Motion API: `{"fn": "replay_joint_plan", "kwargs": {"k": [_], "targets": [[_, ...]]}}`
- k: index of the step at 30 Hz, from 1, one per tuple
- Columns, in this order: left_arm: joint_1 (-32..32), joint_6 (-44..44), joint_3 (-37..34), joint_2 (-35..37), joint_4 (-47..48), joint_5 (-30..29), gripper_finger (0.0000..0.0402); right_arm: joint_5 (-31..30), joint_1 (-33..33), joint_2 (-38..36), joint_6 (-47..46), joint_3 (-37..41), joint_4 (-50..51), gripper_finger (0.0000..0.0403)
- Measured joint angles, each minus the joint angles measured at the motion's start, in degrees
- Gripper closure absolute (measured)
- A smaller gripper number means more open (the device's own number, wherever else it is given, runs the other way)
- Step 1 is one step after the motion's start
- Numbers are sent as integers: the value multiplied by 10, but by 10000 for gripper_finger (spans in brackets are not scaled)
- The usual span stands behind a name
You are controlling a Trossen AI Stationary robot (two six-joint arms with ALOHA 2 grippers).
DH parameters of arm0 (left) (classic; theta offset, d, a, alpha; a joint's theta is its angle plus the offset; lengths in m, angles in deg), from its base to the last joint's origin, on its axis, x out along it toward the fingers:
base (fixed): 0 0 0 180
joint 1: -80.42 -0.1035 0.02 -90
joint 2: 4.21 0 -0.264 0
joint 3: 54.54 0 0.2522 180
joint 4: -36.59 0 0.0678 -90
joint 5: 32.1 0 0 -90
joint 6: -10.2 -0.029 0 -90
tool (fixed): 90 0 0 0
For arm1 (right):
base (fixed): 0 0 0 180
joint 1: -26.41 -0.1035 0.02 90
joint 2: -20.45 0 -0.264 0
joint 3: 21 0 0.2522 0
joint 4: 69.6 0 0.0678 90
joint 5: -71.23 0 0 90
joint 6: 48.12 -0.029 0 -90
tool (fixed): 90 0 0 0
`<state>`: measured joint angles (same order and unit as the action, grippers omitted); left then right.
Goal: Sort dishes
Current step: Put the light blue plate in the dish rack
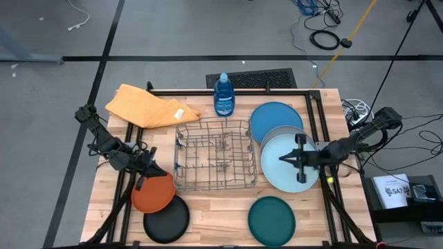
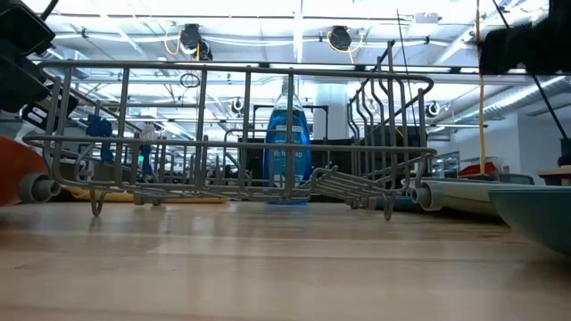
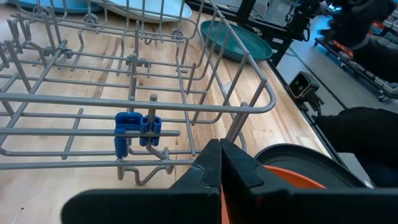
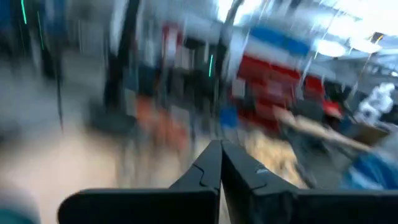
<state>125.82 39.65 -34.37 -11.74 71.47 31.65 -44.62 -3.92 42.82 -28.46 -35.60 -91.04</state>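
My left gripper [image 1: 143, 174], pressed together, is over the orange plate [image 1: 154, 194] beside the rack [image 1: 213, 153]; my right gripper [image 1: 286, 158], also pressed together, hangs above the light blue plate [image 1: 284, 169].

no readable text, labels or numbers

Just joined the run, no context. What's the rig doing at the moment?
Dish sorting, early stage: the wire rack in the middle of the table holds no plates yet. The left gripper has its fingers shut in the left wrist view; whether they pinch the rim of the orange plate is hard to tell. The black plate lies beside it. The right gripper hangs shut over the light blue plate, which tops the grey plate and blue plate. The dark teal plate lies alone.
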Motion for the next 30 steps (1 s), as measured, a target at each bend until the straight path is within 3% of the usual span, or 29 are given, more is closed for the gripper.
{"fn": "replay_joint_plan", "kwargs": {"k": [5,9,14,17,22,27,30], "targets": [[0,-58,-1,0,-7,-14,401,48,0,0,-91,0,-264,403],[0,-127,-2,0,-97,-122,401,49,0,0,-155,-3,-365,403],[0,-140,-2,0,-274,-181,401,50,0,3,-186,-49,-320,403],[0,-202,-2,0,-366,-196,401,52,0,17,-194,-101,-262,403],[0,-299,-1,0,-475,-194,401,48,0,63,-165,-195,-193,403],[0,-298,-1,0,-554,-190,401,45,0,111,-160,-273,-137,403],[0,-298,-1,0,-588,-158,401,28,0,132,-163,-325,-8,403]]}}
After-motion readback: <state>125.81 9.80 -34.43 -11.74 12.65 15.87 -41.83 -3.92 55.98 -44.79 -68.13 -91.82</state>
